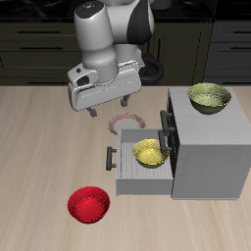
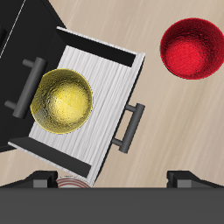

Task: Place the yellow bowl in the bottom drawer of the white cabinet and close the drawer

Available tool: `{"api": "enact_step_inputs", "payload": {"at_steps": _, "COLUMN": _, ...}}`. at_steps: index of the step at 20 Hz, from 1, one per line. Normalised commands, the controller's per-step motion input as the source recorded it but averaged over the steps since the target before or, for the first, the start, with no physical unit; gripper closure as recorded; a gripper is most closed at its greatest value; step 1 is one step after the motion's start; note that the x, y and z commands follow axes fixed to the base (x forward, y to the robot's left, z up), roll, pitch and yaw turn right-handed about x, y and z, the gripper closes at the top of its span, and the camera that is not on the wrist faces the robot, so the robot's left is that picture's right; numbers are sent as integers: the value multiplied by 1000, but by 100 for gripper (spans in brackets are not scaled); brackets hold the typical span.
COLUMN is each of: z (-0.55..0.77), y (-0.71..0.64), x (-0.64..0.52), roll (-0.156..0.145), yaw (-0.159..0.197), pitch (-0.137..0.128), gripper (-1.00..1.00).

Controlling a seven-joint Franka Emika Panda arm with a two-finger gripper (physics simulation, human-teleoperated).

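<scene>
Yellow bowl point(image 1: 149, 153) sits in the open bottom drawer point(image 1: 129, 175); gripper point(image 1: 111, 105) hovers above, fingers apart, empty.

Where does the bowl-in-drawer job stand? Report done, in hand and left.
Done: the yellow bowl sits inside the bottom drawer of the white cabinet. In hand: nothing; the end effector hangs above the table behind the drawer, holding nothing, its fingers apart. Left: the drawer is pulled out, so pushing on its front panel by the dark handle to close it remains.
</scene>
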Motion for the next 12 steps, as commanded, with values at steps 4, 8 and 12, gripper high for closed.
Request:
{"api": "enact_step_inputs", "payload": {"at_steps": 4, "z": 90, "y": -320, "x": -75, "roll": -35, "yaw": 64, "pitch": -6, "gripper": -100}}
{"api": "enact_step_inputs", "payload": {"at_steps": 8, "z": 138, "y": -320, "x": -52, "roll": -63, "yaw": 98, "pitch": -16, "gripper": -100}}
{"api": "enact_step_inputs", "payload": {"at_steps": 12, "z": 216, "y": -148, "x": -66, "roll": -42, "yaw": 226, "pitch": -10, "gripper": -100}}
